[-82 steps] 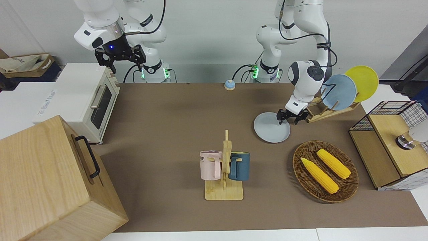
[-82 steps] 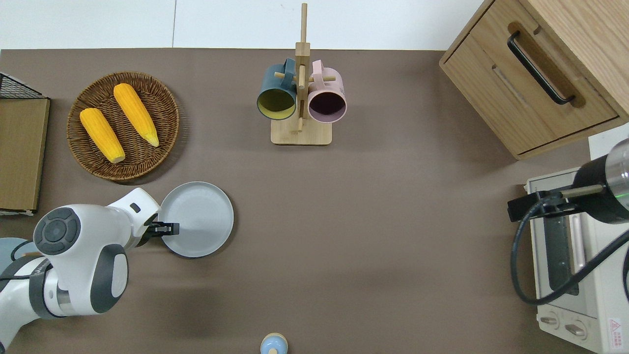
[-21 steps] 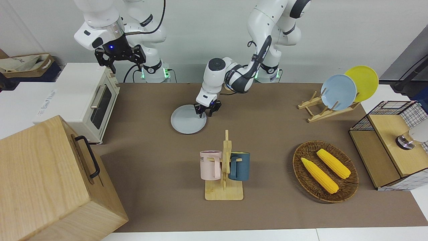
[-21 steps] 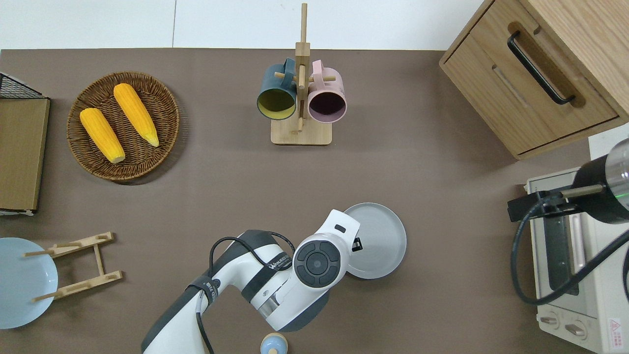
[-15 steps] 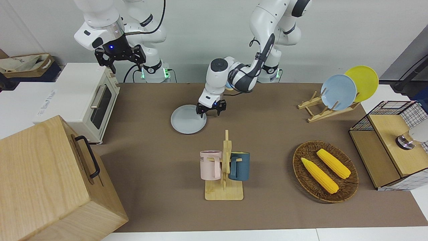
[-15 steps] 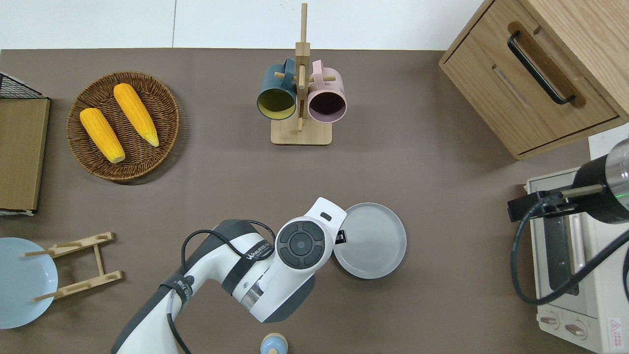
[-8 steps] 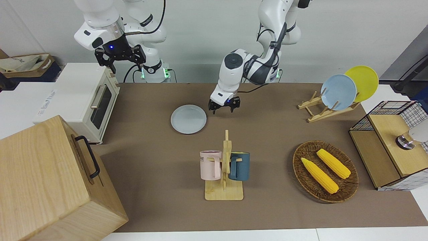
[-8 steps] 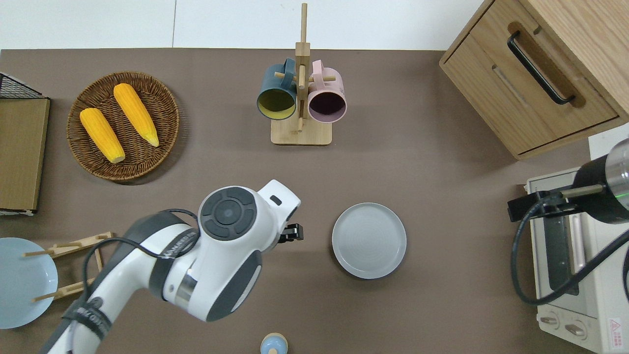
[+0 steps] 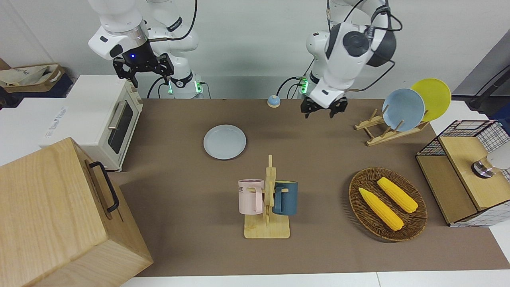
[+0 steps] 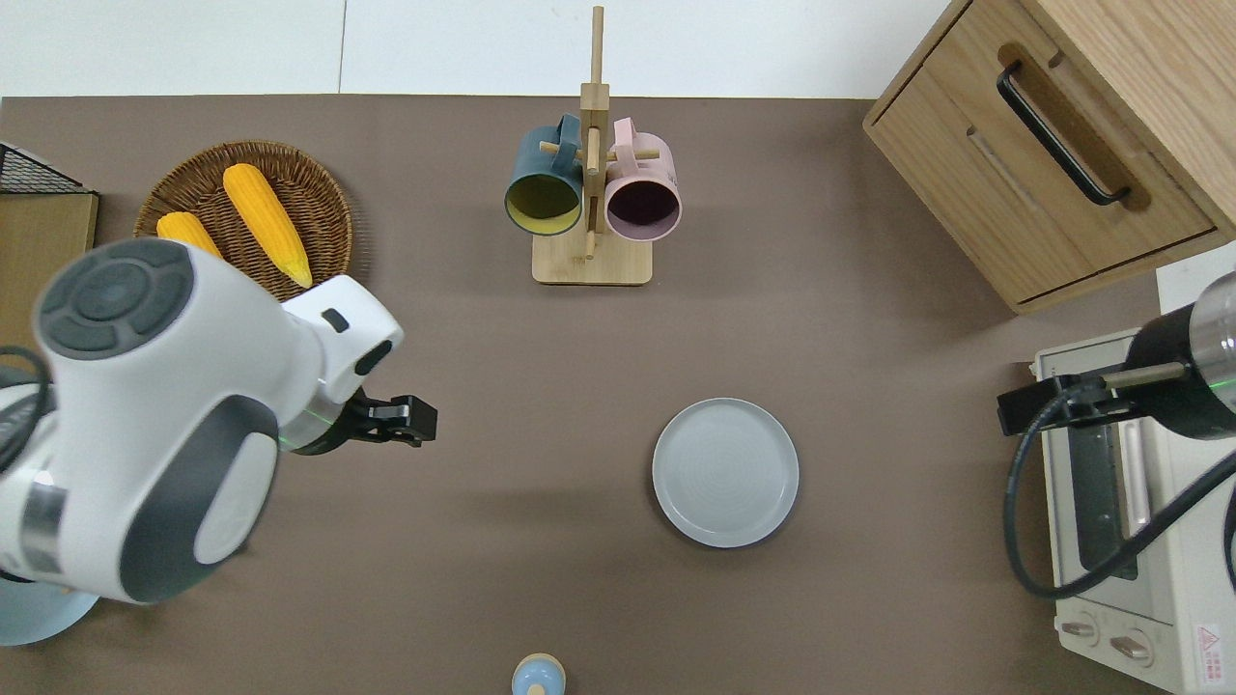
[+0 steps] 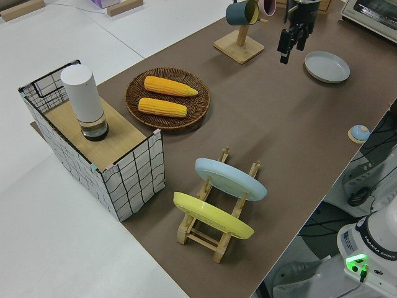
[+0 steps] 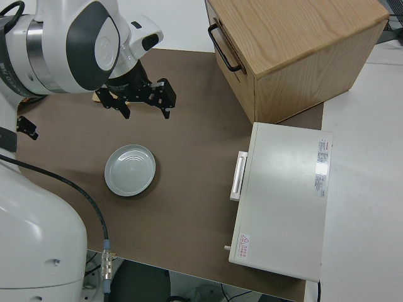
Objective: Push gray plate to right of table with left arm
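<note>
The round, shallow pale gray-blue plate (image 10: 725,472) lies flat on the matte brown bench (image 10: 850,386), toward the right arm's end. The white left arm's jaws (image 9: 322,112) hang released and empty, clear of it, its bulk hiding part of the woven corn basket (image 10: 309,203) overhead. The right arm is parked, jaws (image 9: 143,71) spread.

Two white arms, one raised and one parked.
Left arm (image 9: 350,44): elbow bent, wrist tilted downward; left gripper (image 9: 322,110) was held up in the air, clear of any contact, its black fingers (image 10: 410,425) spread apart with nothing between them; right arm (image 9: 119,28): parked; right gripper (image 9: 142,67) hung with its fingers parted and held nothing.
</note>
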Robot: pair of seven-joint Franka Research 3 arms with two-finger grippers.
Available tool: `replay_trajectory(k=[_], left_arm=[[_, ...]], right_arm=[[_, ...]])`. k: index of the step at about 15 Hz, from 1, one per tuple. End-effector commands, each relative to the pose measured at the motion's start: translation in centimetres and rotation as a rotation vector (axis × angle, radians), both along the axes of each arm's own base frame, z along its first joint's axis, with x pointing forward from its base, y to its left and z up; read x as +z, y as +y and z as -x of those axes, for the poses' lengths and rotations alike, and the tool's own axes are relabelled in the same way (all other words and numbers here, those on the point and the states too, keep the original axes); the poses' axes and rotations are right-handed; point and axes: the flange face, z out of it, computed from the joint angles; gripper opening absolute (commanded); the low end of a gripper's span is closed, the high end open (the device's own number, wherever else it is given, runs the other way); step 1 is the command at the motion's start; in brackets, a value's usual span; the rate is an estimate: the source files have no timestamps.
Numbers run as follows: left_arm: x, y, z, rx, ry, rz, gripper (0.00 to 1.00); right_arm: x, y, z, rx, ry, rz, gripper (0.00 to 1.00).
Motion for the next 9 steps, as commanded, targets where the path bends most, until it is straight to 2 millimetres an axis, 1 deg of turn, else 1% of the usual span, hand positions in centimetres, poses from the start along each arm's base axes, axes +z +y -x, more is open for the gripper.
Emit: replay_trajectory(k=[1,2,3,5,7,9], left_arm=[[4.9,4.5,-1.6,-0.062,-0.026,0.013,0.99],[6.0,6.0,-1.9,-0.089,-0.033,-0.007,0.99],[6.5,7.1,-2.1,-0.092,-0.045,-0.026,0.99],[7.6,8.6,-2.5,-0.090,-0.070,-0.032,0.99],[8.4,11.1,-2.9,-0.074,-0.086,-0.028,0.99],[9.2,12.9,-3.1,-0.068,-0.103,-0.017,0.99]], right_arm=[[0.4,-0.1,0.3,-0.014,0.004,-0.002,0.983],[0.4,-0.1,0.3,-0.014,0.004,-0.002,0.983],[0.4,-0.1,0.3,-0.014,0.004,-0.002,0.983],[0.4,-0.1,0.3,-0.015,0.004,-0.001,0.983],[0.4,-0.1,0.3,-0.015,0.004,-0.001,0.983],[0.4,-0.1,0.3,-0.015,0.004,-0.001,0.983]])
